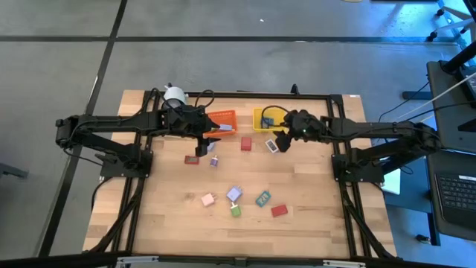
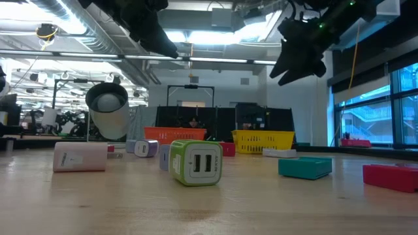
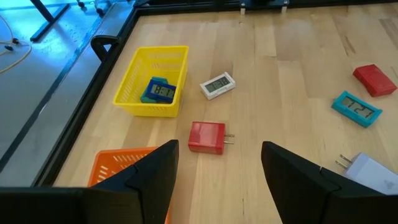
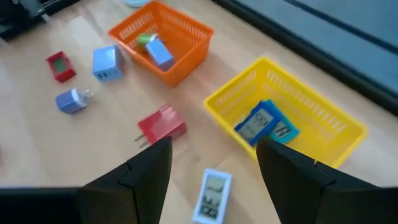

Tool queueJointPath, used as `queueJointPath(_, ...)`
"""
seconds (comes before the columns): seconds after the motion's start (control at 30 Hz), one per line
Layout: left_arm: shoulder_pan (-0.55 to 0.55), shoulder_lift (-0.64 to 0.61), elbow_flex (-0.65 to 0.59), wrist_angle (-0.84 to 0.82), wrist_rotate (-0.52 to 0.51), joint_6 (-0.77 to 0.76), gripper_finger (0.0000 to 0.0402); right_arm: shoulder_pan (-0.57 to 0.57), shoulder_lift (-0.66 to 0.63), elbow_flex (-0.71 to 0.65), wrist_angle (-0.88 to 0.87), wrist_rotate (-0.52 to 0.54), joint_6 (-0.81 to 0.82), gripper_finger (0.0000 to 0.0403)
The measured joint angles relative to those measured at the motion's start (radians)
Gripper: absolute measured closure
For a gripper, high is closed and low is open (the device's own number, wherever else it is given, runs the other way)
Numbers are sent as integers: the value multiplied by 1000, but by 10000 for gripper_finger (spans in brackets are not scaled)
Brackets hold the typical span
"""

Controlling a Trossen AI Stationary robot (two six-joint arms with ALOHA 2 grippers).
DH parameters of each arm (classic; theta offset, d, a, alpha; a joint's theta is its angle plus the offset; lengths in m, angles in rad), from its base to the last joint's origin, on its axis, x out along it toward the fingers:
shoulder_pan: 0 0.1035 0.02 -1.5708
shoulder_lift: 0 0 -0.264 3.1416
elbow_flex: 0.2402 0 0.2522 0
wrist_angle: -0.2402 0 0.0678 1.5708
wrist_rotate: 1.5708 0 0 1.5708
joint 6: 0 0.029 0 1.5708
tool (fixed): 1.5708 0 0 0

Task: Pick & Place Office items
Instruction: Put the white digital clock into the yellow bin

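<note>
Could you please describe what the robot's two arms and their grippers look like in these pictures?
Both arms are black and slender, built of jointed segments, with dark cables looping near the wrists. The left gripper and the right gripper each end in two broad, flat, matte black fingers, angular in outline, without visible markings. In the low view a small green light glows on one wrist housing.

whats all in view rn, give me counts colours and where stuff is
orange mesh bin: 1, orange, far edge, blue plug inside
yellow mesh bin: 1, yellow, beside it, blue clock inside
chargers: 5 loose; red charger, blue charger, lilac charger, green charger, white charger
clocks: 3 loose; white clock, teal clock, red clock
blocks: 2, near side; pink block, red block
white cylinder: 1, far edge, left
left gripper: jaws open, by orange bin
right gripper: jaws open, by white clock
</note>
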Motion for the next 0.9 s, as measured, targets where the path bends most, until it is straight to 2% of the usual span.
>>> queueJointPath(0.33, 0, 0, 0, -2, 0, -14, 176, 93, 2, 0, -82, 11, 131, 168)
queueJointPath(0.53, 0, 0, 0, -3, 0, -15, 176, 96, 2, 0, -160, -61, 208, 168)
queueJointPath(0.9, 0, 0, 0, -2, 0, -15, 176, 89, 3, -1, -225, -106, 249, 168)
